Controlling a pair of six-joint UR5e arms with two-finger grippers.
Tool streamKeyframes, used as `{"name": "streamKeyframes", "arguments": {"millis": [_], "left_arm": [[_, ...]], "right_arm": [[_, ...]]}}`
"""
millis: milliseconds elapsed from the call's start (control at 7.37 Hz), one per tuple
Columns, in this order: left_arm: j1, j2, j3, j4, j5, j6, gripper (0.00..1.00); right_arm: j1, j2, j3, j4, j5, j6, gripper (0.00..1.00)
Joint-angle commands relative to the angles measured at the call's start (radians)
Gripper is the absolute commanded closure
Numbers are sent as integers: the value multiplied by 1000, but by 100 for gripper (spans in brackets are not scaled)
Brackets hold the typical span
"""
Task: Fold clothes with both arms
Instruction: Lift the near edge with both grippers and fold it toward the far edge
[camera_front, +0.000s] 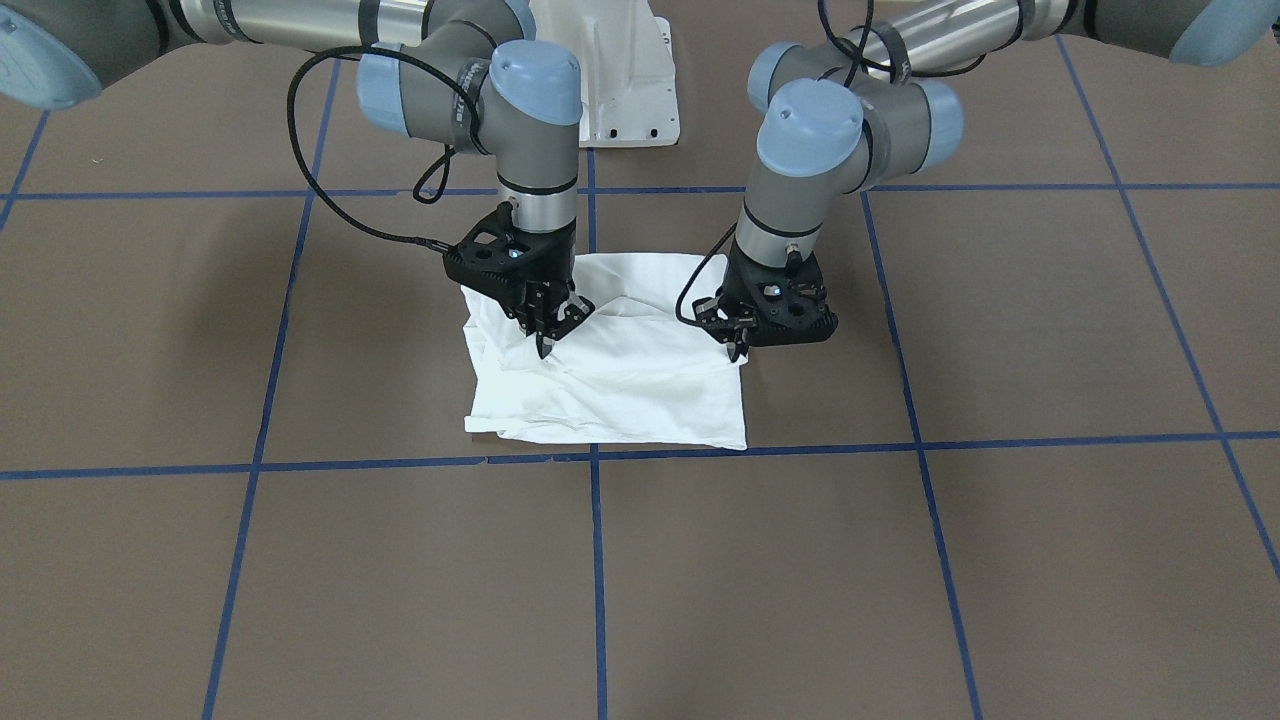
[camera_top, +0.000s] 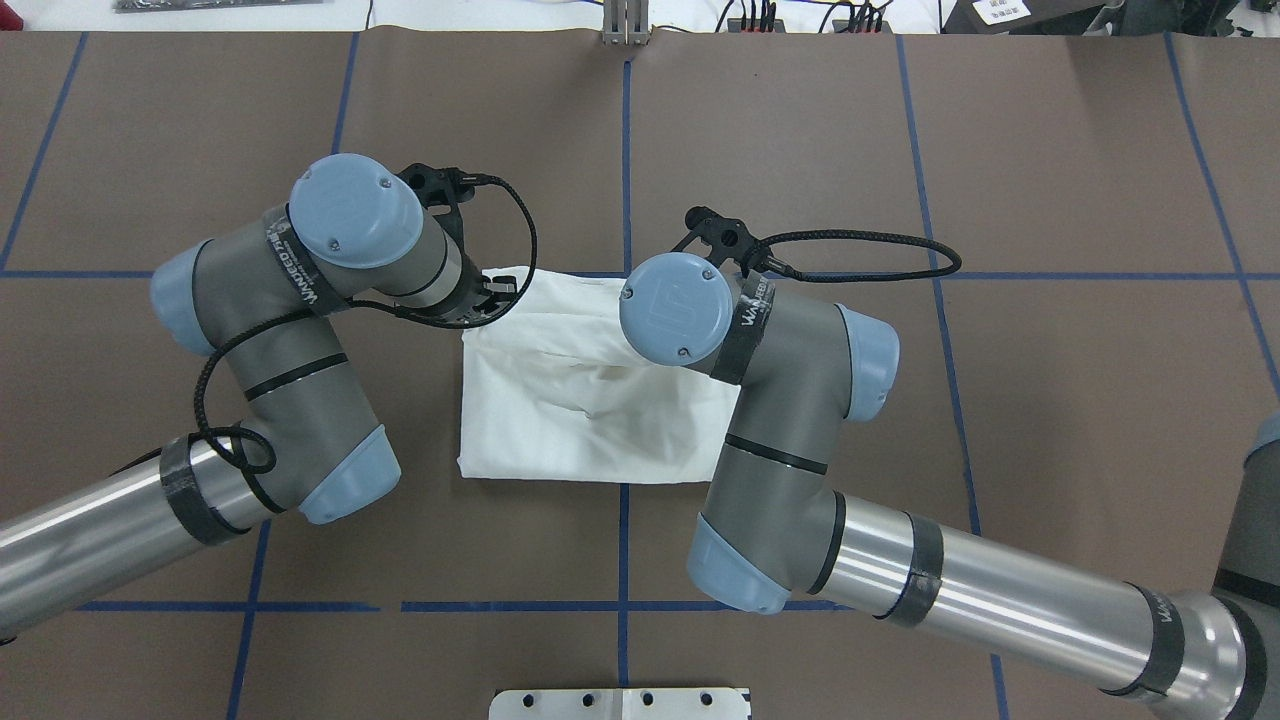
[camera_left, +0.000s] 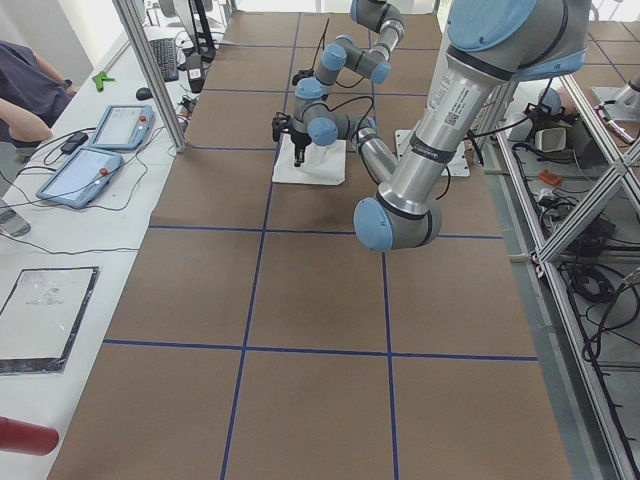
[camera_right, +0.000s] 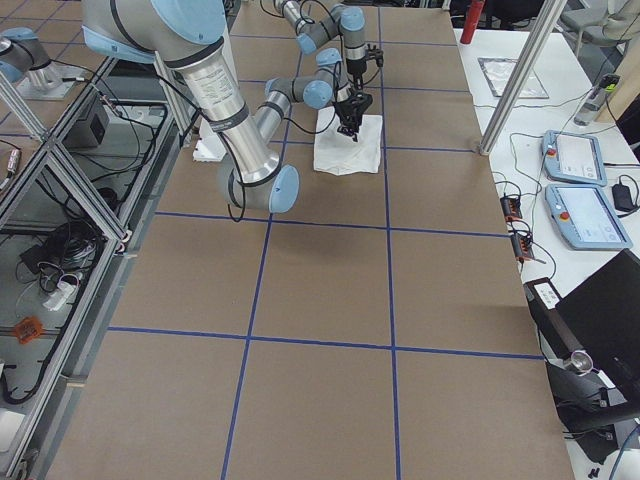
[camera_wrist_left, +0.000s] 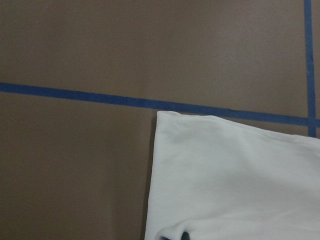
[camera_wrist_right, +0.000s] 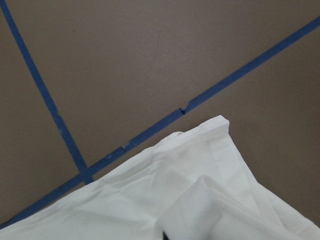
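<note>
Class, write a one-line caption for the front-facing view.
The right gripper and left gripper poised at opposite sides of a folded white T-shirt on a brown table gridded with blue tape.

Folded shirt (camera_right: 366, 150) (white) on table (camera_right: 320, 300).

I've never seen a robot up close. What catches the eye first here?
A white shirt, folded to a rough square, lies in the middle of a brown table marked with blue tape lines. The right arm and the left arm, grey with light blue joints, bend over it, the right gripper down on the cloth and the left gripper at its side edge.
</note>
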Motion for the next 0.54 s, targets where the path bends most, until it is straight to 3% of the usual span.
{"name": "streamKeyframes", "arguments": {"millis": [0, 407], "left_arm": [[-25, -49, 98, -73, 8, 11, 100], [-52, -54, 105, -76, 7, 43, 100]], "right_arm": [[39, 22, -48, 34, 4, -47, 100], [85, 26, -50, 34, 52, -93, 100]]}}
